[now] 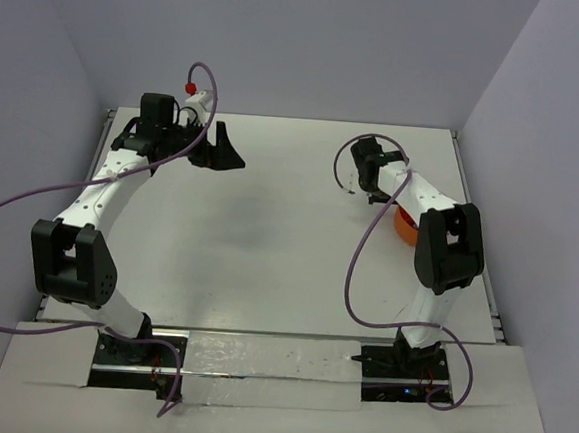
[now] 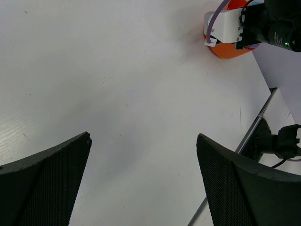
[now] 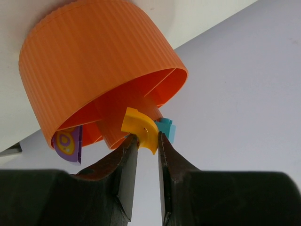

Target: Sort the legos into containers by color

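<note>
Now right claw (image 3: pixel 148 141) pinches curved yellow brick (image 3: pixel 140 128) at orange bowl (image 3: pixel 94 61); purple brick (image 3: pixel 68 143), teal brick (image 3: pixel 167 130) inside; left claw (image 2: pixel 143 137) spread.

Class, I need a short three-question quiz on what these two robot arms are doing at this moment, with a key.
1. True or false: the left claw stands open over bare table.
2. Multiple choice: what does the right claw pinch? A) a red brick. B) the curved yellow brick. C) nothing.
3. Short answer: what colour is the small brick just behind the curved one, at the mouth of the orange bowl?

Key: 1 true; 2 B; 3 teal.
</note>
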You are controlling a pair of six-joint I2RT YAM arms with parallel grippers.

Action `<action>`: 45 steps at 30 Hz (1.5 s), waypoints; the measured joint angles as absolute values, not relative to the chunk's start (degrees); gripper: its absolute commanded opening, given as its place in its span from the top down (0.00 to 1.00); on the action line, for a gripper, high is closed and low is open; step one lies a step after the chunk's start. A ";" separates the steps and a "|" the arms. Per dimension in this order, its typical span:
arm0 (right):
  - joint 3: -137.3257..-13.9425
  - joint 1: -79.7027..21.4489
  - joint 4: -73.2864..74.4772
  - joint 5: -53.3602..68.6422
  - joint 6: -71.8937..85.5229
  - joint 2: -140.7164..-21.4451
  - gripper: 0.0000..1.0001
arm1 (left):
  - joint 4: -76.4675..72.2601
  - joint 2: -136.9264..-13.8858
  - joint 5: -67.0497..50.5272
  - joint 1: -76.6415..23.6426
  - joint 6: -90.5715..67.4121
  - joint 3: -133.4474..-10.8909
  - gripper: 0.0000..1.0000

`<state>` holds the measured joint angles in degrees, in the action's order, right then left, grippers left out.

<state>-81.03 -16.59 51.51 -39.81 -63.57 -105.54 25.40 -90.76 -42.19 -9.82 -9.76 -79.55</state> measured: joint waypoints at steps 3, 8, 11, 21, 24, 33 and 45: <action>-81.03 -16.74 51.49 -39.80 -63.58 -105.58 0.60 | 25.56 -90.78 -42.19 -9.82 -9.76 -79.57 0.01; -81.03 -17.07 51.46 -39.79 -63.56 -105.58 0.55 | 25.74 -90.78 -42.19 -9.82 -9.69 -79.57 0.01; -81.01 -17.22 51.49 -39.78 -63.57 -105.58 0.54 | 25.89 -90.78 -42.19 -9.82 -9.60 -79.56 0.01; -83.04 -18.55 54.04 -37.27 -61.51 -105.61 0.39 | 25.93 -90.78 -41.43 -9.82 -9.40 -79.57 0.01; -92.19 -20.05 58.58 -32.16 -58.28 -105.80 0.14 | 25.91 -90.78 -39.52 -9.82 -9.89 -79.57 0.01; -113.04 -21.32 57.09 -6.47 -36.12 -100.94 0.00 | 25.18 -90.01 -29.48 -9.46 -12.09 -79.84 0.01; -70.43 -21.85 24.00 14.57 0.82 -81.36 0.00 | 23.59 -84.24 -19.77 -4.80 -8.22 -71.89 0.01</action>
